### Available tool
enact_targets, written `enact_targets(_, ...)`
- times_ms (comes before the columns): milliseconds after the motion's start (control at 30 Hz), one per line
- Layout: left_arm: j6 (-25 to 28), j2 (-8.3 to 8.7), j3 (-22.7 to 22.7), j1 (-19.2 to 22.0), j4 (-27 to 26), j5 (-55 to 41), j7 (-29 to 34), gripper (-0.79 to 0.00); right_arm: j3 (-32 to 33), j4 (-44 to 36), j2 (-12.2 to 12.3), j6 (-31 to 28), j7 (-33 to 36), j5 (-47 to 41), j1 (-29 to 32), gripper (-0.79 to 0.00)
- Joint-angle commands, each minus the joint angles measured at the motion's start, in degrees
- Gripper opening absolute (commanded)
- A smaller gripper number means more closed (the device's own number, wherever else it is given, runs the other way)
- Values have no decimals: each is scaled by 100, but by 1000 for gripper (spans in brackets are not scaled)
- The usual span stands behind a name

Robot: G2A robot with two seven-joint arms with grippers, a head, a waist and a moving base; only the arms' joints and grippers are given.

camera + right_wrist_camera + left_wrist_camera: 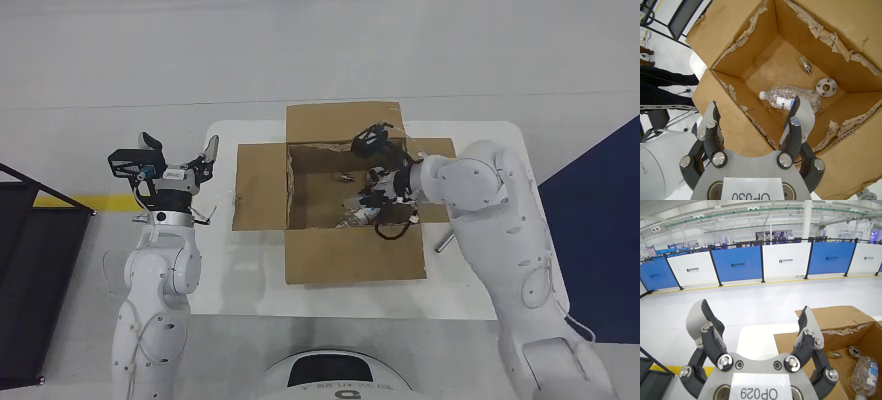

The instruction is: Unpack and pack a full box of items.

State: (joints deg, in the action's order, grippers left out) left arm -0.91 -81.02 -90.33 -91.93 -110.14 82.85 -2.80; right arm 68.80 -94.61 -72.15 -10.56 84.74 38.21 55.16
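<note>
An open cardboard box (pixel 350 255) stands mid-table with its flaps spread. On its floor lie a clear plastic bottle (pixel 802 95), a round metal flange (pixel 826 87) and a small metal fitting (pixel 804 64). My right gripper (pixel 755 101) is open, down inside the box, one finger in line with the bottle and nothing held. In the top view the right gripper (pixel 370 195) hides part of the box's inside. My left gripper (pixel 755 305) is open and empty, raised beside the box's left flap (pixel 838 317); the top view shows the left gripper (pixel 180 150) there too.
The white table (pixel 470 140) has bare room around the box. A small metal part (pixel 445 240) lies by the right flap. A black rack (pixel 20 230) stands off the table's left side. A person's legs (pixel 664 79) show beyond the table.
</note>
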Motion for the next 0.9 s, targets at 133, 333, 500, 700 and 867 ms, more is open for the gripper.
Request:
enact_targets(133,0,0,0,0,0,0,0,0,-941,1551,-150,408,326,326,-912,-123)
enact_targets(333,0,0,0,0,0,0,0,0,-1343,2318,-249,760,153,378,-1180,-142)
enact_targets(500,0,0,0,0,0,0,0,0,-1535,2707,-290,1264,71,626,-1253,-108)
enact_targets(700,0,0,0,0,0,0,0,0,-1727,3109,-369,1538,-112,563,-1327,-71)
enact_targets(867,0,0,0,0,0,0,0,0,-1798,3458,-471,1621,-509,223,-1470,0)
